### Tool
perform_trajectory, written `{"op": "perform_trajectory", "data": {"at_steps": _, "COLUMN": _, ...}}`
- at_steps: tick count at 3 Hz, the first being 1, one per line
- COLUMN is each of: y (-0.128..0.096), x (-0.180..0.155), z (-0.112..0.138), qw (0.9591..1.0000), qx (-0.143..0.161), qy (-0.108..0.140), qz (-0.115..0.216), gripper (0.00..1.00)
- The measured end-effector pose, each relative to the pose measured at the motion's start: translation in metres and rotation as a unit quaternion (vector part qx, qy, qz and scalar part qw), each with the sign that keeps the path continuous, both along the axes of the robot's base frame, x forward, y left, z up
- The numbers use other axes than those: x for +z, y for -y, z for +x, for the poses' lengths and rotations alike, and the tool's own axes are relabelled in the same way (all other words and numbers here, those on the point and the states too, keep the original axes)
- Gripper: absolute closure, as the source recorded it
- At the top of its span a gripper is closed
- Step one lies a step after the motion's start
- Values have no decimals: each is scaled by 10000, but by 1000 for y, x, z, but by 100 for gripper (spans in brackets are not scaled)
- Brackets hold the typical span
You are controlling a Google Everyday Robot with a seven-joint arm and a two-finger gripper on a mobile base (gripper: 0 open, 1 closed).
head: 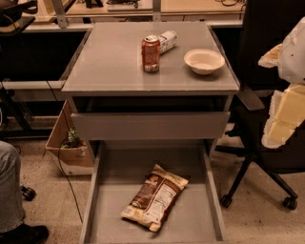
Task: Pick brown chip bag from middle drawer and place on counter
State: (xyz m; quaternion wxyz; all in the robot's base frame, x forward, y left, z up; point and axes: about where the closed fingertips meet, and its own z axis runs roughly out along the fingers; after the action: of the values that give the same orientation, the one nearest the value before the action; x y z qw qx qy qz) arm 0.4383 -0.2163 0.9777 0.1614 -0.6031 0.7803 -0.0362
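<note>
At the lower left edge of the frame sat a person's jeans-clad leg [9, 188] with a dark shoe beneath it. In the lower middle, the middle drawer [193, 219] stood pulled fully out, a shallow grey tray. The brown chip bag [155, 198] lay flat on its floor, slanted from lower left to upper right, label side up, touching neither side wall.

At the right edge, about mid-height, the pale, blocky tool [284, 107] hung in front of a black office chair [257, 164], well apart from the bag and holding nothing that could be seen. Whether it was spread or pressed together could not be told.

Above the open tray, a shorter drawer [150, 125] with a plain grey front stood out a little. A cardboard box [66, 155] rested on the floor to its left.

Farther up, the grey desk [105, 62] carried a red soda can [151, 54] standing upright, a white-labelled can [167, 41] lying on its side just behind it, and a white bowl [204, 61] to their right. Tan wooden worktops [190, 5] ran along the top of the frame.
</note>
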Motion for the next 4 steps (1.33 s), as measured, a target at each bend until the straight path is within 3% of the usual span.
{"op": "perform_trajectory", "data": {"at_steps": 1, "y": 0, "x": 0, "z": 0, "qw": 10000, "qx": 1, "qy": 0, "qz": 0, "gripper": 0}}
{"op": "perform_trajectory", "data": {"at_steps": 2, "y": -10, "x": -31, "z": 4, "qw": 9996, "qx": 254, "qy": -20, "qz": 72, "gripper": 0}}
{"op": "perform_trajectory", "data": {"at_steps": 3, "y": -27, "x": -105, "z": 9, "qw": 9961, "qx": 803, "qy": -177, "qz": 308, "gripper": 0}}
{"op": "perform_trajectory", "data": {"at_steps": 4, "y": -59, "x": -202, "z": 15, "qw": 9860, "qx": 1524, "qy": -384, "qz": 564, "gripper": 0}}
